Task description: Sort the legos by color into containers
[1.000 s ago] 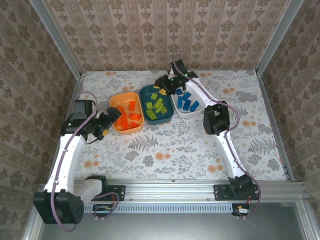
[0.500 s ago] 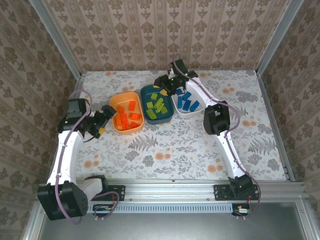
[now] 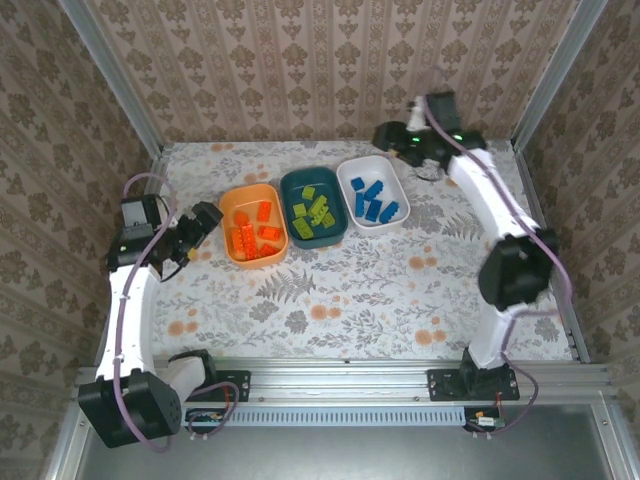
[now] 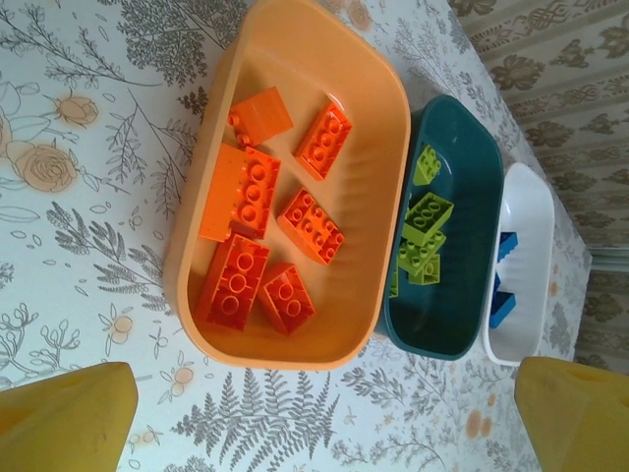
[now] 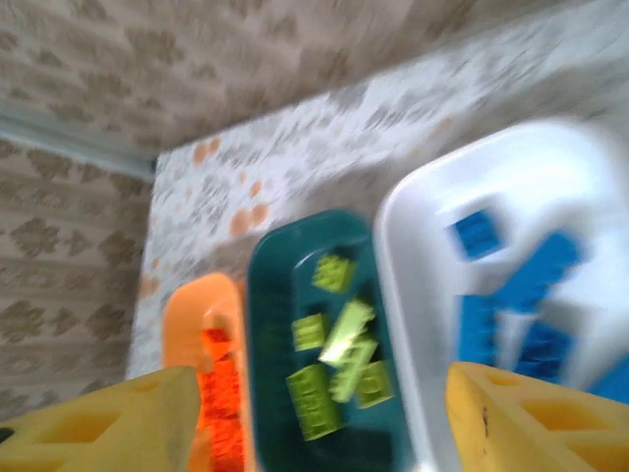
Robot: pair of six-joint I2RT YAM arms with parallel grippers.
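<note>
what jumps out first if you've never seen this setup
Three dishes sit in a row on the floral table: the orange dish holds orange bricks, the teal dish lime green bricks, the white dish blue bricks. The left pincer hangs open just left of the orange dish, and the right pincer is open near the back wall, beyond the white dish.

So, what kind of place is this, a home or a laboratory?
Probably a laboratory test cell styled like a home: wallpaper panels fixed in an aluminium frame, a floral table cover, and a metal rail at the near edge.
</note>
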